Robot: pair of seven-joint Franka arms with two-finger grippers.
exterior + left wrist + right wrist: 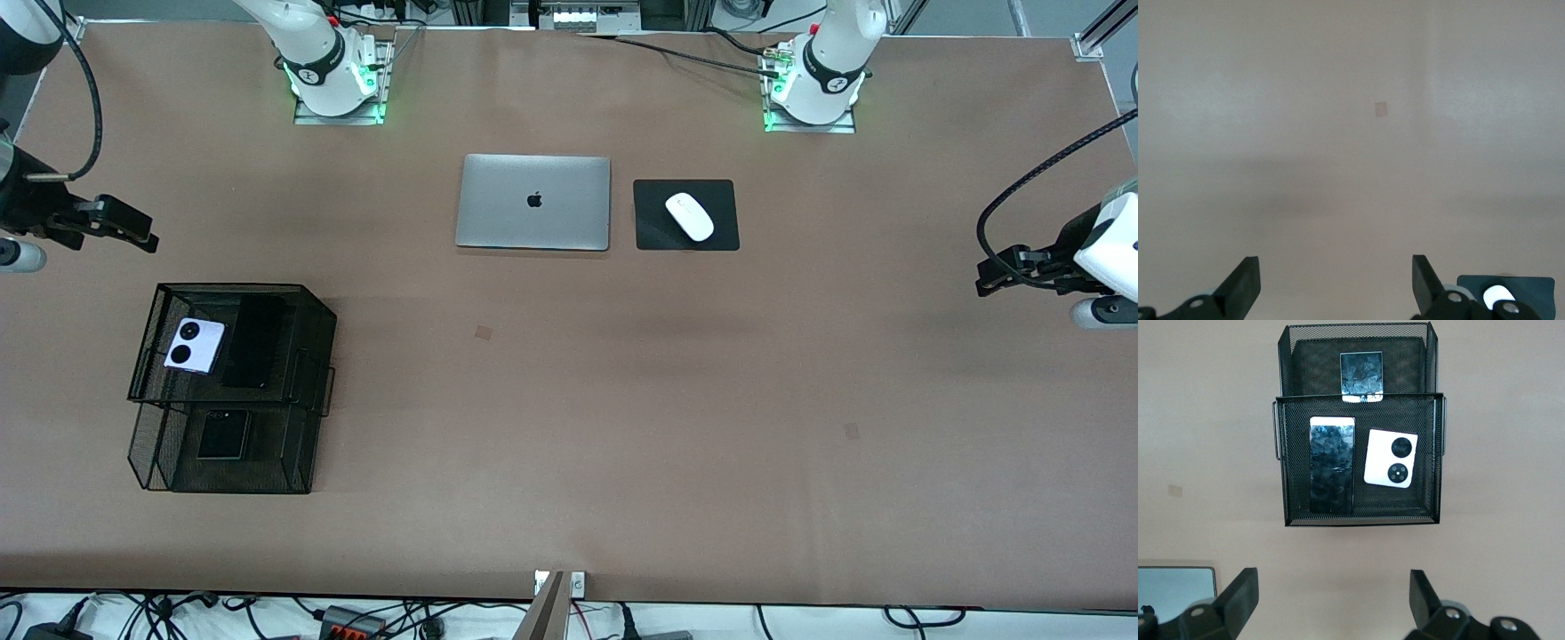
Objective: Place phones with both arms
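A two-tier black mesh tray (231, 286) stands toward the right arm's end of the table. On its upper tier lie the lilac flip phone (195, 346) with two black camera circles and the long black phone (253, 342), side by side. The small black flip phone (223, 435) lies on the lower tier, nearer the front camera. The right wrist view shows the long phone (1332, 465), the lilac flip (1390, 458) and the black flip (1361, 377). My right gripper (133, 233) (1333, 587) is open and empty, over bare table beside the tray. My left gripper (991, 277) (1335, 273) is open and empty over bare table at the left arm's end.
A shut silver laptop (533, 202) lies mid-table near the bases, its corner showing in the right wrist view (1175, 587). Beside it a white mouse (689, 216) sits on a black pad (653, 233), also in the left wrist view (1496, 293).
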